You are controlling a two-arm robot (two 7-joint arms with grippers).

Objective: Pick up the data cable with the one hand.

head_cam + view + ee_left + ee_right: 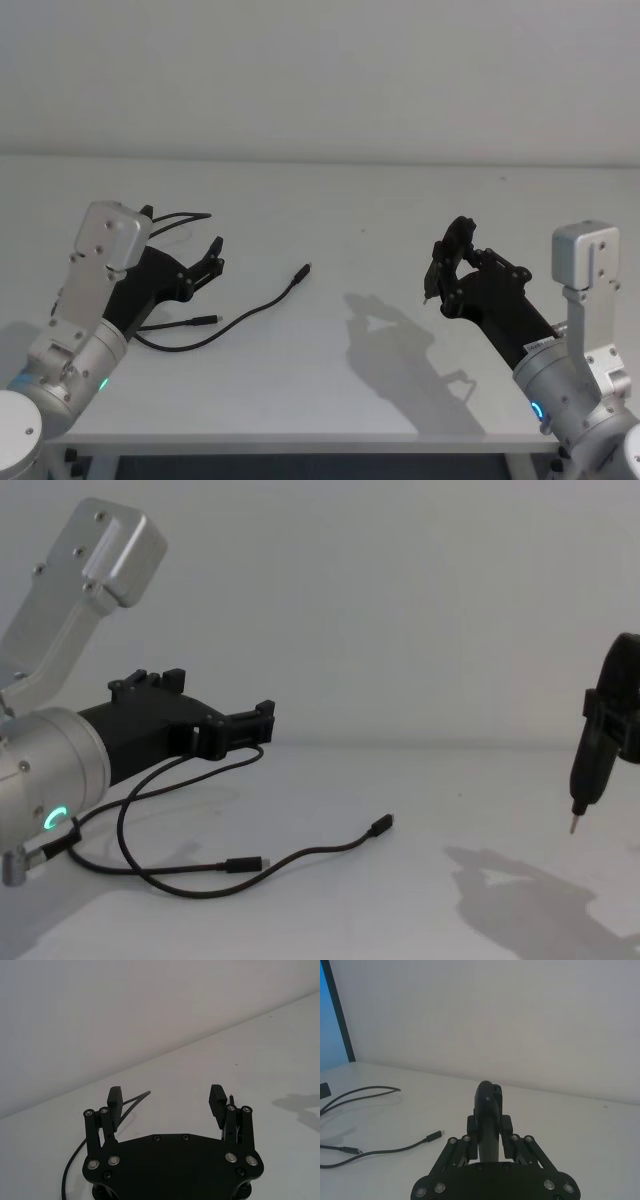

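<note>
Your left gripper (213,258), the black angular plastic one with short blocky fingers (114,1096), hangs above the left part of the table, on a fat silver cylinder (45,770) with a green glowing ring (52,819). It reaches toward the right and the far side. Its fingers are spread wide with nothing between them.

Just below and beside it lies the long thin black data cable (330,848), flat on the surface. Its loops run under the gripper toward the far left, and a loose tail trails right toward the middle of the table. You have one cable with two small black plugs. One plug (208,320) lies near the left arm and the other plug (304,270) sits farther right, at the end of the tail.

Your right gripper (430,290), black and holding a slim dark tool with a pale pointed tip, is held up over the right part of the table, well apart from the cable. Its fingers (487,1105) are closed around the tool. It casts a dark shadow (400,340) on the surface.

That makes two grippers in all. The table (400,200) is a plain white slab, and behind it stands a bare pale wall (320,70).
</note>
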